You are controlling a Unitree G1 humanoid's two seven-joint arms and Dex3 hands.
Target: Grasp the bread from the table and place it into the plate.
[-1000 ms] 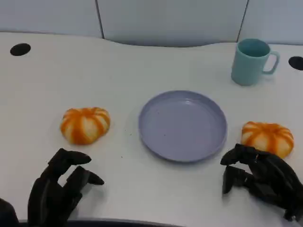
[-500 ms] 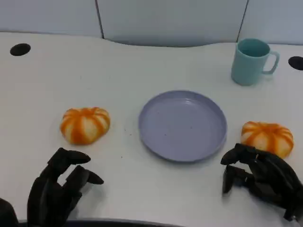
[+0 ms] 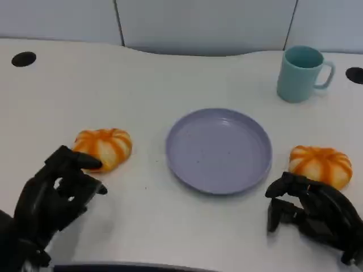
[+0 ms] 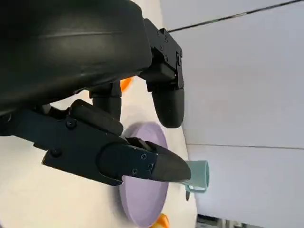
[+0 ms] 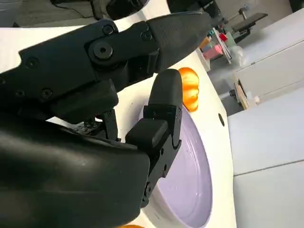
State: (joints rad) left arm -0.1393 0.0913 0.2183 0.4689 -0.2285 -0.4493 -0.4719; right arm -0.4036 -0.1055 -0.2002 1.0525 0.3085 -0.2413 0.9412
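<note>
The white desk [image 3: 170, 73] with a curved back edge carries everything here. At its middle lies a round lavender plate [image 3: 219, 150], shallow and bare inside. Behind it and to the right stands a pale teal mug [image 3: 300, 73] with its handle turned right. Two round orange-and-white striped bread rolls lie on the desk outside the plate: the left bread roll [image 3: 105, 147] sits near the plate's left side, the right bread roll [image 3: 320, 165] just beside its right rim.

The black left hand [image 3: 54, 198] hangs over the desk just in front of the left bread roll, its fingers [image 3: 79, 161] slightly apart and holding nothing, the foremost tip reaching the roll's near edge; whether it touches cannot be told. The black right hand [image 3: 312, 212] sits just in front of the right bread roll, its fingers [image 3: 278, 190] curved downward but apart, holding nothing.

Small black round holes [image 3: 24, 59] mark the desk's far corners.
</note>
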